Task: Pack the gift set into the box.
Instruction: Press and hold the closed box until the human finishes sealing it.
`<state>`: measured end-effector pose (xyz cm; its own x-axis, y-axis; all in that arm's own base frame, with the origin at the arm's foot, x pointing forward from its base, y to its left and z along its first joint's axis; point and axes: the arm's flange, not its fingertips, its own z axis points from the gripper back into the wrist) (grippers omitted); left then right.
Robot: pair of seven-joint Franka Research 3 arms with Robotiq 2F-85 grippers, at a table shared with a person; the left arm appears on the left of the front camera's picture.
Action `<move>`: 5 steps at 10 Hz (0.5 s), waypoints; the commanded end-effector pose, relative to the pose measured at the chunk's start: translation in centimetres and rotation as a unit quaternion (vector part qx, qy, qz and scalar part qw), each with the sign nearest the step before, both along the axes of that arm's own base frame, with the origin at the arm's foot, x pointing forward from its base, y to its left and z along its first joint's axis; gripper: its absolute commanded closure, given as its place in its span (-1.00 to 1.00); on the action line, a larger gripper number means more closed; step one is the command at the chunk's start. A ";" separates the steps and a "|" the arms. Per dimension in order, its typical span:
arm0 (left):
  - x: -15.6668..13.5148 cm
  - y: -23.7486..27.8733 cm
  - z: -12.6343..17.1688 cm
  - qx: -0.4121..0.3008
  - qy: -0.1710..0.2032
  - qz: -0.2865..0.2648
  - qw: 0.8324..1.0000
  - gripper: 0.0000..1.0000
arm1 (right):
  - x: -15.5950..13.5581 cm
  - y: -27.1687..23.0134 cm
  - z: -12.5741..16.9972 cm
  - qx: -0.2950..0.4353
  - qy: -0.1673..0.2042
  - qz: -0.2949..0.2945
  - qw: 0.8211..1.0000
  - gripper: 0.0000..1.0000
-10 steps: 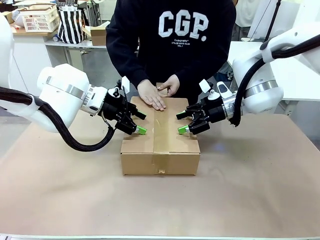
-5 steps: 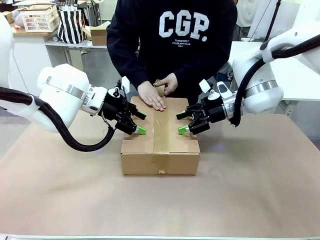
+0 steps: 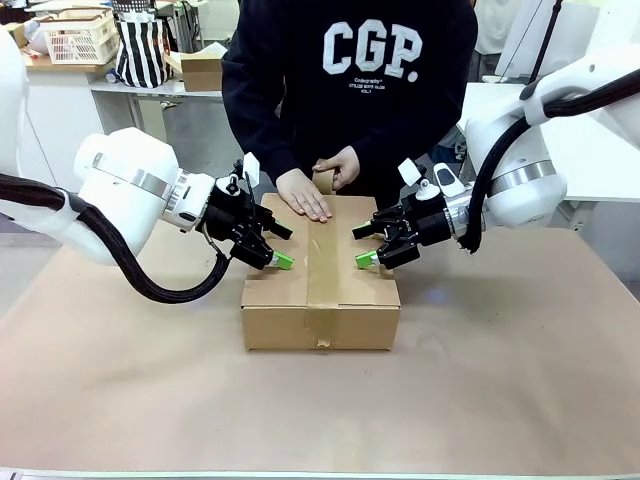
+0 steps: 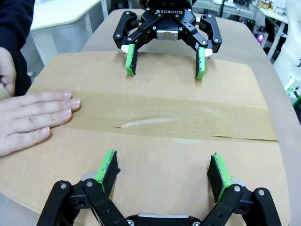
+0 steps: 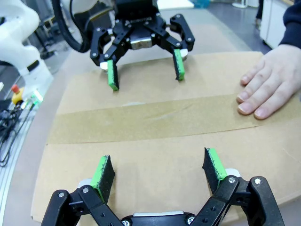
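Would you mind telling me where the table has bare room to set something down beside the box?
Bare table lies in front of the box, toward the robot's side, and out past its right side. It is crowded over the box top: the left gripper and right gripper are over it, with the person's hand flat at its far end.

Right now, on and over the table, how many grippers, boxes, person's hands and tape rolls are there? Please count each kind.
Grippers: 2, the left gripper and the right gripper, both open over the box.
Boxes: 1, the box, taped shut.
Person's hands: 2, the flat hand and the other hand.
Tape rolls: 1, the tape roll.
Total: 6.
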<state>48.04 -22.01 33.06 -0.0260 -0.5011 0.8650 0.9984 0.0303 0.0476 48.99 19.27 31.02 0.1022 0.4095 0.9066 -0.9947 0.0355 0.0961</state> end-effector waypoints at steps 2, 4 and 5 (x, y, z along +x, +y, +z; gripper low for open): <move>-0.1 0.0 -0.2 0.002 0.000 -0.001 1.000 -1.00 | -0.1 0.0 -0.3 -0.006 0.001 -0.002 1.000 -1.00; -0.1 0.0 -0.2 0.002 0.000 -0.001 1.000 -1.00 | -0.1 0.0 -0.3 -0.006 0.001 -0.002 1.000 -1.00; -0.1 0.0 -0.2 0.002 0.000 -0.001 1.000 -1.00 | -0.1 0.0 -0.3 -0.006 0.001 -0.002 1.000 -1.00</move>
<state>48.05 -22.02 33.09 -0.0266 -0.5009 0.8651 0.9984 0.0303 0.0482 48.99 19.28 31.05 0.1016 0.4094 0.9067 -0.9948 0.0354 0.0955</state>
